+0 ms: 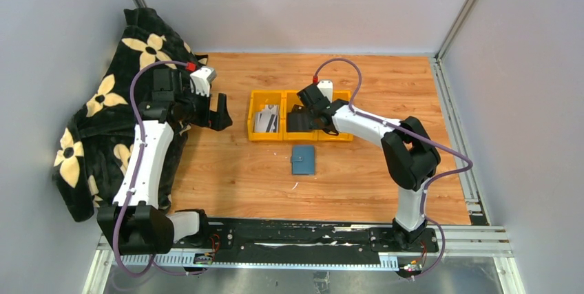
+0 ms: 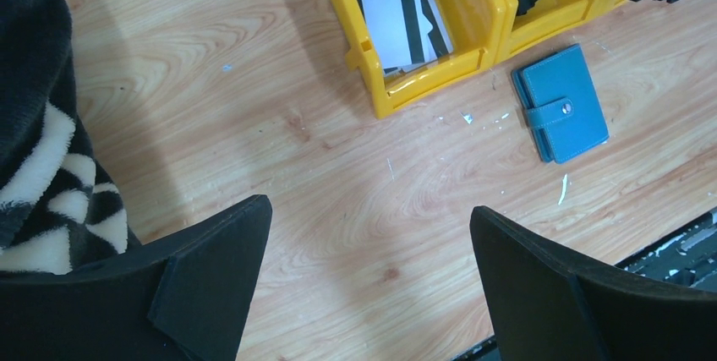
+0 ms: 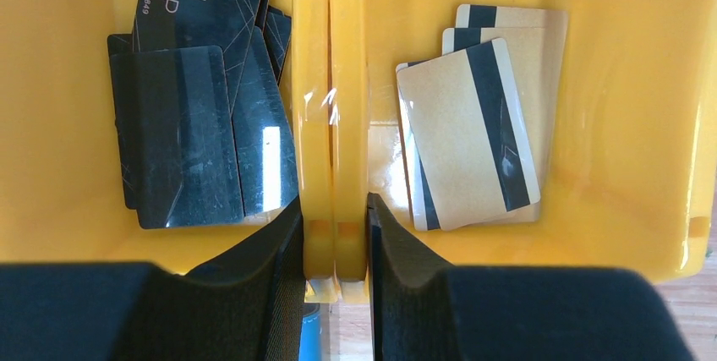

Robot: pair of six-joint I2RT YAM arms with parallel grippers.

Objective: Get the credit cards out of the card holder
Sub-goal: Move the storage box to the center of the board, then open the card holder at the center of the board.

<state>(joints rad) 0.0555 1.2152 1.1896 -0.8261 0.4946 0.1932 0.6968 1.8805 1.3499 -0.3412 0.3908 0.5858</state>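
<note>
Overhead, the card holder [image 1: 303,160] lies closed and flat on the wooden table [image 1: 227,177], just in front of a row of yellow bins [image 1: 275,135] and apart from them. The right gripper [image 1: 311,116] reaches into that row. The left gripper [image 1: 222,111] hangs well to the left, beside a black fleece blanket [image 1: 103,101] with cream flowers. Pale credit cards [image 1: 266,120] show in the leftmost bin.

From the left wrist, the left gripper [image 2: 369,209] is spread wide with nothing between its fingers [image 2: 220,251], only bare table below. The teal card holder [image 2: 562,106] lies shut with its strap snapped, near the front corner of the yellow bins [image 2: 423,82] but not touching them. White credit cards [image 2: 404,19] with black stripes lie stacked in the nearest bin. The blanket [image 2: 42,166] fills the left edge.

From the right wrist, the right gripper [image 3: 334,238] is closed partway onto the two adjoining walls of the yellow bins [image 3: 330,124], a finger flush against each side, and it carries no card. Dark credit cards [image 3: 203,124], one marked VIP, lie overlapped in the compartment on the picture's left. Pale striped ones [image 3: 469,137] lie overlapped in the compartment on its right.
</note>
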